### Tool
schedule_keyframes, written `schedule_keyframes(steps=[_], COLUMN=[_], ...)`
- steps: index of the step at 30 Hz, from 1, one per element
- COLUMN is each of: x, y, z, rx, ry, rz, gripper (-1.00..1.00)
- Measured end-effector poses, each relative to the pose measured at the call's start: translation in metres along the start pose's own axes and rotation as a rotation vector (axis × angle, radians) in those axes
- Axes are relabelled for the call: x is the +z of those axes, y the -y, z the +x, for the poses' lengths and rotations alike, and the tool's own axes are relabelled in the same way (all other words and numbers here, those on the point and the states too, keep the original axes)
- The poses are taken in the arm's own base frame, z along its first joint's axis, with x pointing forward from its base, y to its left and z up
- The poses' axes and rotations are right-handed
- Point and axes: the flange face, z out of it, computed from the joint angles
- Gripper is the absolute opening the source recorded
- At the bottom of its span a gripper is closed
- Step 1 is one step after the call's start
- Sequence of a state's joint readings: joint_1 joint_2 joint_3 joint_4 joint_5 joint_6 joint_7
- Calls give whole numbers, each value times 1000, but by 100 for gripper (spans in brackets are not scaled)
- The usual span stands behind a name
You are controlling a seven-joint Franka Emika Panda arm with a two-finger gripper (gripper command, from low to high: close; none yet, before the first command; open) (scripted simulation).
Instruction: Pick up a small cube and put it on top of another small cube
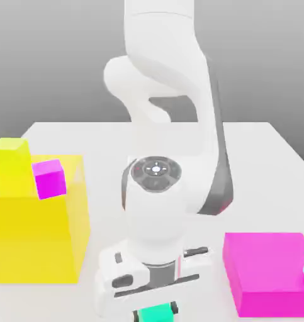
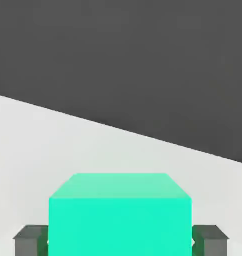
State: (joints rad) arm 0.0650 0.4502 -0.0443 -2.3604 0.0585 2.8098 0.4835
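Green cube [image 2: 119, 227] gripped in end effector [image 1: 156, 313], btwn yellow & magenta blocks; pick step, prob. lift next.

A computer-made test scene is shown rather than a real room, laid out like a bare robotics lab. A white robot arm [image 1: 173, 69] is set over a plain, pale tabletop [image 1: 261, 182], with straight edges seen in the exterior view. Behind it, only a smooth grey backdrop [image 1: 66, 63] is seen, fading from light to dark. Simple blocks in flat, glowing colours are placed around: a large yellow block [image 1: 38, 239], a wide magenta block [image 1: 267, 267] and several small cubes. Surfaces are drawn in even colour, without grain or wear.
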Motion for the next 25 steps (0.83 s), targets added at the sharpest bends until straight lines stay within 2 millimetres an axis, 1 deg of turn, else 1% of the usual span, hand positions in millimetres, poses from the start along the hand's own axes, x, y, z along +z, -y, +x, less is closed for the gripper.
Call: schedule_keyframes(steps=[1, 2, 3, 5, 7, 8, 10, 13, 15, 18, 19, 20, 21, 22, 25], x=[0, 6, 2, -18, -43, -55, -76, -105, -125, -155, -156, -148, -134, -122, -122], y=[0, 0, 0, 0, 0, 8, 51, 115, 155, 206, 223, 233, 238, 240, 240], z=[0, 0, 0, 0, 0, -3, -20, -56, -85, -138, -156, -168, -174, -178, -178], rx=[0, 0, 0, -1, 0, -30, -197, -458, -632, -891, -978, -1033, -1060, -1074, -1074], ry=[0, 0, 0, 0, 0, 2, 6, 10, 11, 8, 6, 5, 4, 3, 3], rz=[0, 0, 0, 0, 0, 1, 7, 12, 12, 9, 6, 3, 3, 2, 2], gripper=[-100, -100, -100, -100, -100, -100, -100, -100, -100, -100, -100, -100, -100, 100, 100])
